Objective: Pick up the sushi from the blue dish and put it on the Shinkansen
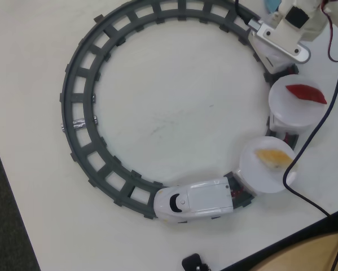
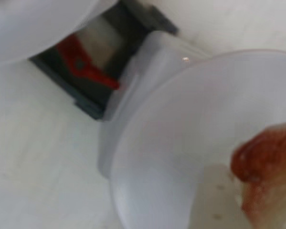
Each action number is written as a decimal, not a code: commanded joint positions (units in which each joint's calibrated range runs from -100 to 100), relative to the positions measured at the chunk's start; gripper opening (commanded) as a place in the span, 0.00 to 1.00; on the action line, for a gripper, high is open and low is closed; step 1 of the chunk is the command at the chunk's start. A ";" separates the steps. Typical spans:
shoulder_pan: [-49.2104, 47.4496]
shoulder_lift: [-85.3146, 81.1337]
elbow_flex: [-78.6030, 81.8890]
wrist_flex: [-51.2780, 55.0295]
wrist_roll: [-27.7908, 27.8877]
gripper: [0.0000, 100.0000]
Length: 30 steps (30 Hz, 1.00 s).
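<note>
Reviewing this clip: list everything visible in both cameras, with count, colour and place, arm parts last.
Dark grey ring track: one, on the white table.
White plastic toy bullet train: one, on the track, bottom of the overhead view.
Round white wagon plates: three, right side; one carries a red-topped sushi piece, another a yellow-orange sushi piece.
Light blue dish edge: one, top, mostly out of frame.
Black cable: one, right edge.
Small black object: one, bottom edge.
Robot arm: white, top right; gripper fingers not visible.

Pincer (image 1: 270, 35) tips unclear; sushi (image 2: 267, 164) blurred, cropped
</note>
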 commanded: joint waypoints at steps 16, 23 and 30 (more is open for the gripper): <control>-1.81 -13.85 10.84 0.97 0.35 0.03; -8.06 -14.68 21.26 0.37 -0.18 0.03; -7.88 -16.94 22.69 0.37 -0.18 0.05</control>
